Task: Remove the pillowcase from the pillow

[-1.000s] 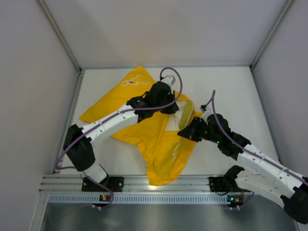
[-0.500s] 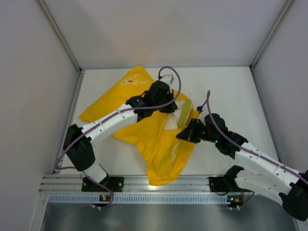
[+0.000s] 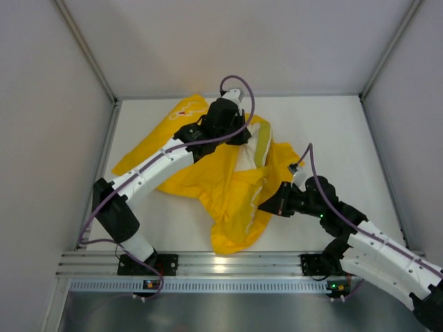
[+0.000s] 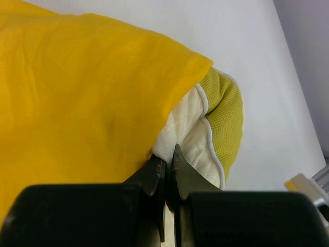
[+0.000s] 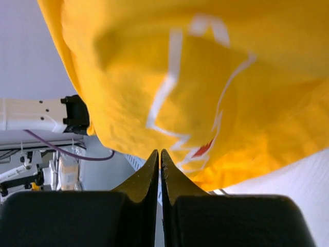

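left gripper: clamped on pillow edge | right gripper: shut, empty | pillow corner bare

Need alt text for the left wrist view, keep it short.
The left hand pinches the cream pillow where it pokes out of the yellow pillowcase. The pillow's green mesh corner shows at right, over the white table.
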Controlling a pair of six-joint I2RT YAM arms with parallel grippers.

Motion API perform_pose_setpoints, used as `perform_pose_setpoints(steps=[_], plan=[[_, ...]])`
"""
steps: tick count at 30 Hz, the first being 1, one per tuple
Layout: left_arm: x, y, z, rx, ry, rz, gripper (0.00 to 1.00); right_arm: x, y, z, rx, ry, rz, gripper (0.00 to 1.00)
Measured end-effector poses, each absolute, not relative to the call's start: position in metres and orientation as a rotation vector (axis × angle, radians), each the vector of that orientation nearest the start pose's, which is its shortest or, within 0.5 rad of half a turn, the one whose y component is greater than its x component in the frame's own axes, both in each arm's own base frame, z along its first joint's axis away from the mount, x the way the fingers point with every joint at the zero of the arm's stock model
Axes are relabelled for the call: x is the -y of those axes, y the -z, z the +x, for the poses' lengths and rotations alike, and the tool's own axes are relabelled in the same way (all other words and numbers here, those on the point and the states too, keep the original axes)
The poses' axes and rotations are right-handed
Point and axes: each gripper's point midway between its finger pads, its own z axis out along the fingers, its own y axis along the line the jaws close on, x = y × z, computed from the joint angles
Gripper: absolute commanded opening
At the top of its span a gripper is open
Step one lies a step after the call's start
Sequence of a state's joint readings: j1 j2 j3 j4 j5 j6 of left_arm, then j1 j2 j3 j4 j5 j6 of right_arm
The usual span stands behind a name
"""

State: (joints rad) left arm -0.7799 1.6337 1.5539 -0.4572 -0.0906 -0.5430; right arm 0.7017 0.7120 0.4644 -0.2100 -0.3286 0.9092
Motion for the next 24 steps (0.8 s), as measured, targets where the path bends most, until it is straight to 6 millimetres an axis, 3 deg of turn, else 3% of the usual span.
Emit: perform_pose_setpoints(steps=[4, 5, 6, 8, 11, 18, 21, 24], plan=[[0.333, -0.293, 0.360, -2.100, 0.671, 0.153, 0.00, -0.236, -0.160, 0.136, -2.252, -1.313, -0.049, 0.00], [0.332, -0.299, 0.362, -2.085, 0.671, 0.146, 0.00, -0.235, -0.156, 0.134, -2.261, -1.311, -0.062, 0.09], [0.331, -0.304, 0.364, -2.074, 0.673, 0.144, 0.00, -0.234, -0.151, 0.132, -2.276, -1.300, -0.069, 0.32], [0.332, -0.306, 0.364, -2.069, 0.678, 0.144, 0.00, -0.231, -0.145, 0.133, -2.293, -1.259, -0.074, 0.68], [0.333, -0.299, 0.360, -2.088, 0.681, 0.155, 0.00, -0.223, -0.150, 0.141, -2.276, -1.179, -0.060, 0.98], [0.326, -0.261, 0.339, -2.176, 0.661, 0.189, 0.00, -0.212, -0.222, 0.206, -2.156, -1.083, 0.097, 1.00], [0.323, -0.260, 0.336, -2.184, 0.660, 0.192, 0.00, -0.211, -0.226, 0.225, -2.169, -1.077, 0.139, 0.99], [0.324, -0.263, 0.335, -2.177, 0.674, 0.193, 0.00, -0.214, -0.213, 0.231, -2.234, -1.077, 0.159, 1.00]])
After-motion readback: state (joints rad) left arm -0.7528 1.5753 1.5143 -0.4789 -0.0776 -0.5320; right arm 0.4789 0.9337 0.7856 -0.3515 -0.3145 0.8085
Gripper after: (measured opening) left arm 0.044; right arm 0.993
